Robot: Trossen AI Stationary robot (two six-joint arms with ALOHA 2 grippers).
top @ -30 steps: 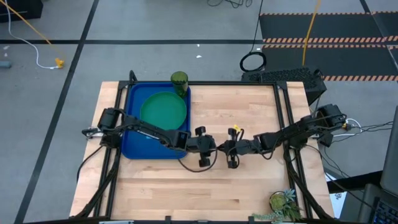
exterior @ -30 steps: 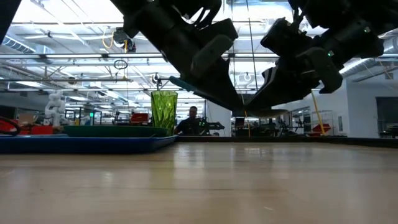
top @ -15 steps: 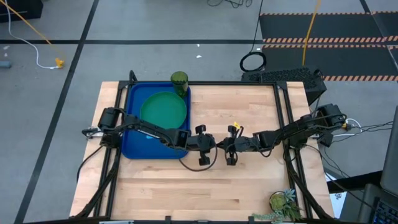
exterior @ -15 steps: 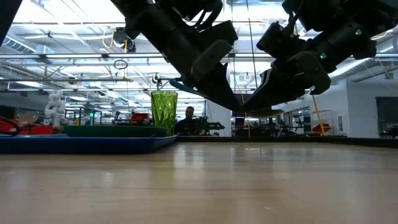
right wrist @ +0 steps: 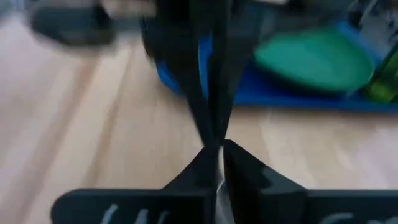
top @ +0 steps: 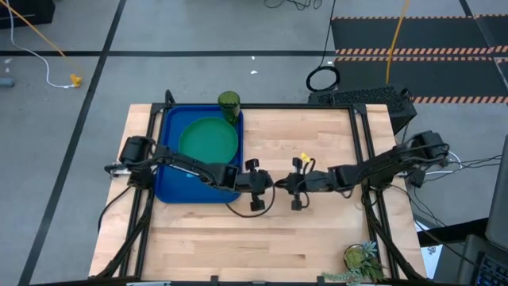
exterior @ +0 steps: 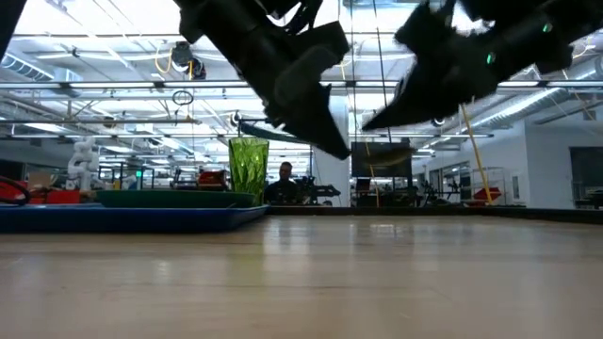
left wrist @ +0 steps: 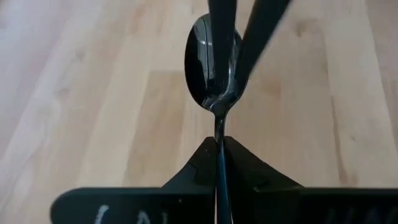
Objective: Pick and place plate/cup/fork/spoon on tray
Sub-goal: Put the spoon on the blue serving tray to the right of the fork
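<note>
Left gripper (left wrist: 219, 163) is clamped on the spoon (left wrist: 213, 71) mid-frame; the right gripper (right wrist: 214, 163) holds nothing. Better carry the spoon level to the tray (top: 168, 187).

The right gripper (right wrist: 219, 163) shows as two dark fingers (right wrist: 198, 171) close together, holding nothing; the thin pale sliver past their tips is the spoon in the left gripper. Just beyond them a dark, blurred bulk, the other arm (right wrist: 199, 56), rises over the wooden table (right wrist: 81, 143). Farther off, the blue tray (right wrist: 292, 96) lies on the table, with the teal-green plate (right wrist: 311, 59) on it and the olive-green cup (right wrist: 385, 84) beside the plate's rim
</note>
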